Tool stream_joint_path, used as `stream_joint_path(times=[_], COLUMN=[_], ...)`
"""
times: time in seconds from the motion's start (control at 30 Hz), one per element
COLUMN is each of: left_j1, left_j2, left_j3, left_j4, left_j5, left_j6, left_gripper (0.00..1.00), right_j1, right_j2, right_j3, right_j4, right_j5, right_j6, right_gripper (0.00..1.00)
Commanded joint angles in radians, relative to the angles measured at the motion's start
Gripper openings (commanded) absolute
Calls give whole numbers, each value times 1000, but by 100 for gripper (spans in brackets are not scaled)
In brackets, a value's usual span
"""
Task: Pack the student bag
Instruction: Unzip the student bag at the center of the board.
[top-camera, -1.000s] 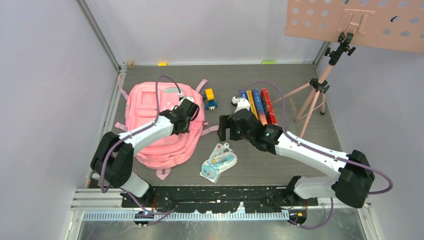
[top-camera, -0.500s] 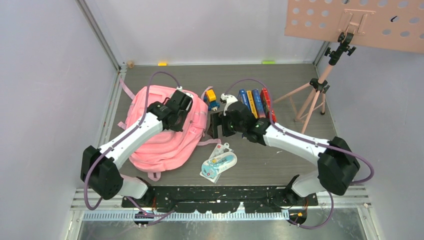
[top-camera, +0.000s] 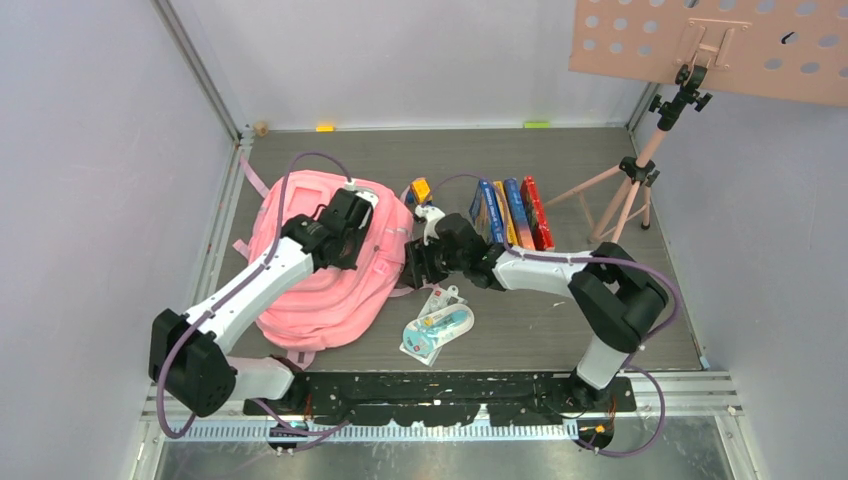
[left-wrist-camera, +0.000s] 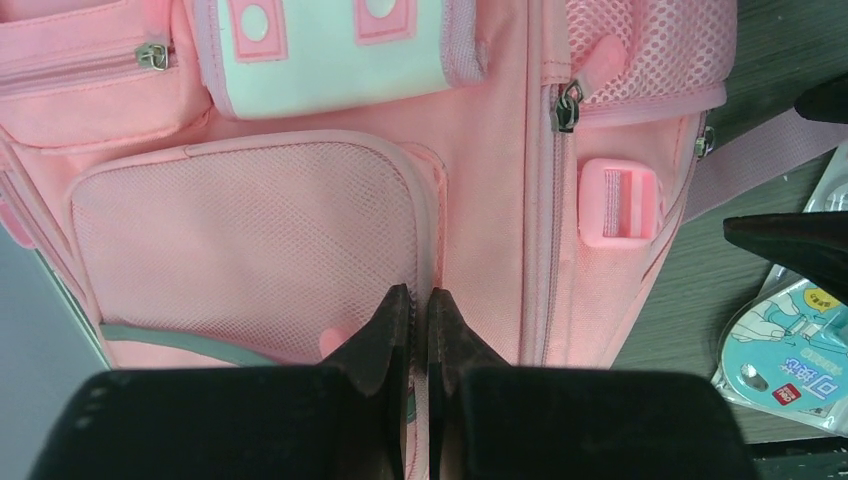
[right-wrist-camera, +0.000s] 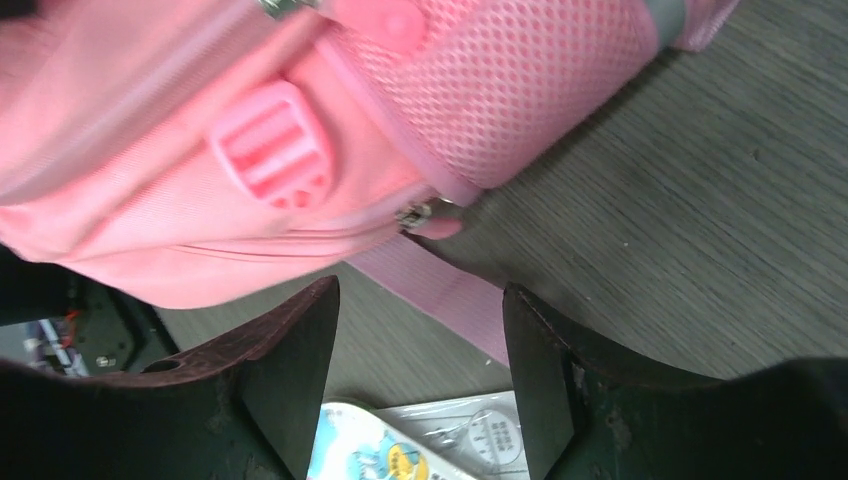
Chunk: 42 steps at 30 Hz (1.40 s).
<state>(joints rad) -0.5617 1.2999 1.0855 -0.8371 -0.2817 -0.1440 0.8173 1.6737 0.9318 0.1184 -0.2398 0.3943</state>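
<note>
The student bag (top-camera: 310, 290) is a pink backpack lying flat at the left, front up. My left gripper (top-camera: 352, 222) rests on its upper front. In the left wrist view the gripper (left-wrist-camera: 418, 300) is shut on the bag's (left-wrist-camera: 300, 220) seam beside a mesh pocket. My right gripper (top-camera: 415, 262) is open at the bag's right side. In the right wrist view the gripper (right-wrist-camera: 420, 292) hovers over a pink strap (right-wrist-camera: 440, 300), below the bag's (right-wrist-camera: 150, 180) side zipper pull (right-wrist-camera: 425, 215) and buckle (right-wrist-camera: 270, 150).
A blister pack of stationery (top-camera: 437, 330) lies just in front of the right gripper and shows in the right wrist view (right-wrist-camera: 420, 450). A row of books (top-camera: 510, 212) and a small toy (top-camera: 420, 190) sit behind. A tripod (top-camera: 625, 195) stands at the back right.
The left gripper has risen a little, and the bag has shifted with it. The right gripper has swung left, from near the books to the bag's right side.
</note>
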Motion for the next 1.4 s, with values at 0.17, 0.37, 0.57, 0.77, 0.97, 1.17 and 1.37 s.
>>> stream_joint_path(times=[0.17,0.37,0.57,0.77,0.97,1.17,1.37], left_j1=[64,73,77,82,83,83,85], left_j2=[-82,-89,-90,-97,-98,-97,-97], left_j3=[-9,-13,-11,-16,-15,-16,-17], left_j4=[89,87,89,88,87,87,87], left_j5=[-38,-31,-28,-27,-26,-24,-24], left_j6=[21,18,18,18,18,18,18], left_gripper=[0,0,0,0,0,0,0], right_j1=[34,85,100,123,141,163,170], right_j2=[102,123,163,180,208,233,224], right_j3=[-28,-23,-3,24,58,80,80], right_j4=[223,253,272,248,228,230,224], right_j5=[91,141,177,216,237,281,302], right_j6=[-74,-100,-145,-203,-257,-285,-290], right_gripper=[65,60,58,52,49,34,4])
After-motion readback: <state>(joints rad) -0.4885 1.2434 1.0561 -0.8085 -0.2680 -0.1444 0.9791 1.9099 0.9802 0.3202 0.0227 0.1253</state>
